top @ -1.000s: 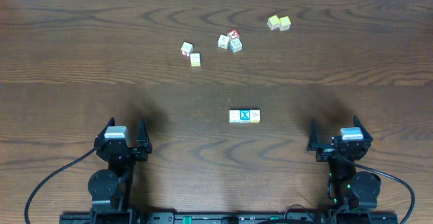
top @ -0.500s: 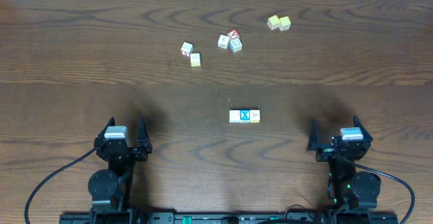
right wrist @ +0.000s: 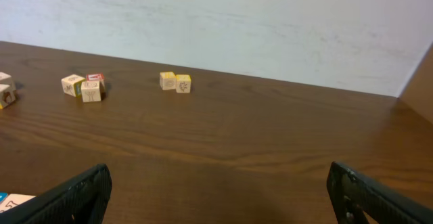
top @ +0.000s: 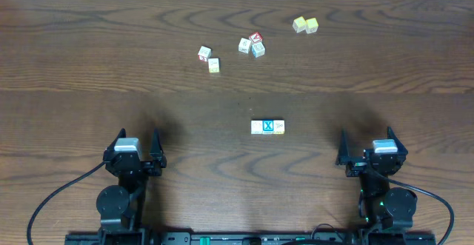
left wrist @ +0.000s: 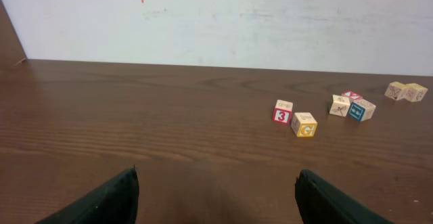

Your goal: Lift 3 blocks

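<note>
Claws open: left claw (top: 138,135) part open, right claw (top: 366,138) with fingers spread full, both gripping nothing, touching nothing, parked low by the near edge of the table (top: 74,67), well apart from each other. Between them and farther out, nearer the right claw: the blocks (top: 267,127), three in a tight row, side touching side, flat on the wood. Long axis of the row across the table, left to right, level with the near edge. Whitish cube (top: 257,127) at the left end, X cube (top: 268,126) in the middle with blue face up, third cube (top: 279,127) at the right end, mark too small to read. Farther back, well apart from the row: yellowish pair (top: 305,25), cluster of three (top: 252,45), loose pair (top: 209,58).
</note>
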`<act>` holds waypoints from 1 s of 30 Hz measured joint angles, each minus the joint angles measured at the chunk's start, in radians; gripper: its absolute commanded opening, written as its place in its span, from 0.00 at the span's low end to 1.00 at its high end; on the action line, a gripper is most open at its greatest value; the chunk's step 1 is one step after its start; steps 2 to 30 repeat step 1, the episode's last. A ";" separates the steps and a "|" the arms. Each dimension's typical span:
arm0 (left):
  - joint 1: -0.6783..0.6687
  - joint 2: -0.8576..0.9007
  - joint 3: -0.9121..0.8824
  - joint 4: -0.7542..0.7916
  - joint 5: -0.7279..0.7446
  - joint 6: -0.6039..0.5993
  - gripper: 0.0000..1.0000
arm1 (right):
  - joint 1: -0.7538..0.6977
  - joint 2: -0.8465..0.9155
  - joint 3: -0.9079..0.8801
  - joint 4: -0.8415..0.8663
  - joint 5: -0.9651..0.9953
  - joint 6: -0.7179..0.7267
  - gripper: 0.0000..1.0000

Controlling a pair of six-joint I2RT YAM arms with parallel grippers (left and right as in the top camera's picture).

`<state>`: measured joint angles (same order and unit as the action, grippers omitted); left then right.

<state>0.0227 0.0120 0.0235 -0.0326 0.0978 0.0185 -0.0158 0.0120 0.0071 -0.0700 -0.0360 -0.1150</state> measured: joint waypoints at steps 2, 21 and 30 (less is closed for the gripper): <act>0.000 0.000 0.000 0.000 0.000 0.000 0.74 | 0.000 0.000 0.000 0.000 0.000 0.000 0.99; 0.000 0.000 0.000 0.000 0.000 0.000 0.74 | 0.000 0.000 0.000 0.000 0.000 0.000 0.99; 0.000 0.000 0.000 0.000 0.000 0.000 0.74 | 0.000 0.000 0.000 0.000 0.000 0.000 0.99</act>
